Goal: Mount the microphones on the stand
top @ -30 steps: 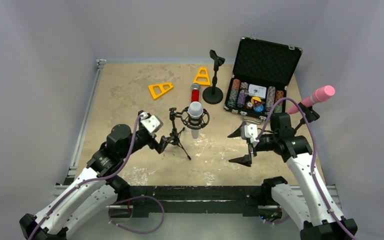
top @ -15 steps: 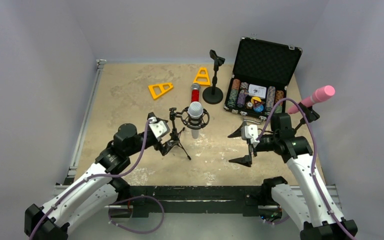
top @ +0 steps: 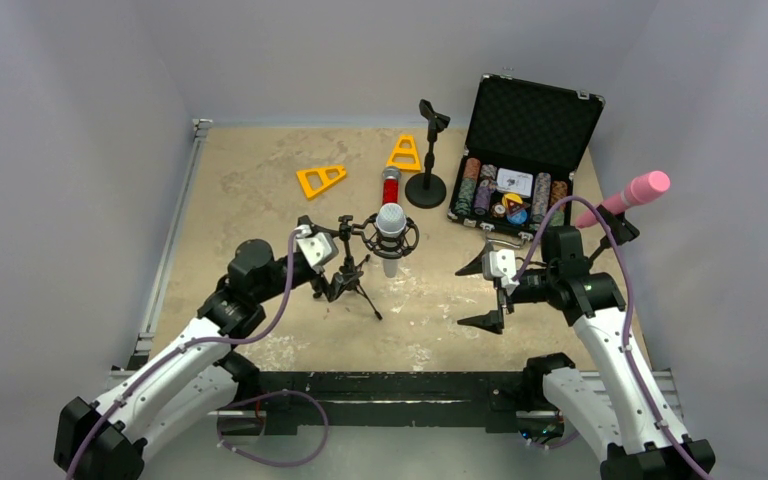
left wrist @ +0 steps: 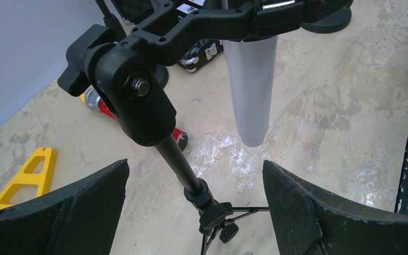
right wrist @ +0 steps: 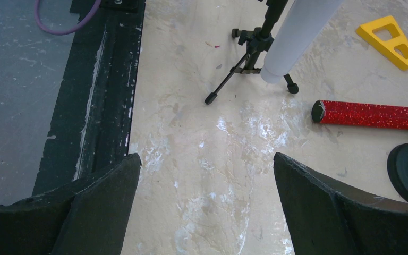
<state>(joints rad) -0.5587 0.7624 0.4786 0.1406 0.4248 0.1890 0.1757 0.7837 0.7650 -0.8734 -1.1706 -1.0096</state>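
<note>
Straddling the tripod stand, the left hand gapes empty; the white microphone sits mounted just ahead. Beyond, the red microphone lies on the bench, unmounted. Behind the spread, empty right hand, the pink microphone looks mounted.

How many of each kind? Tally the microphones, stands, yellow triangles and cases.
Microphones: 3: pink microphone, white microphone, red microphone
Stands: 3: tripod stand, round-base stand, stand holding the pink one
Yellow triangles: 2
Cases: 1
Total: 9

Grey walls, beige stone table
</note>
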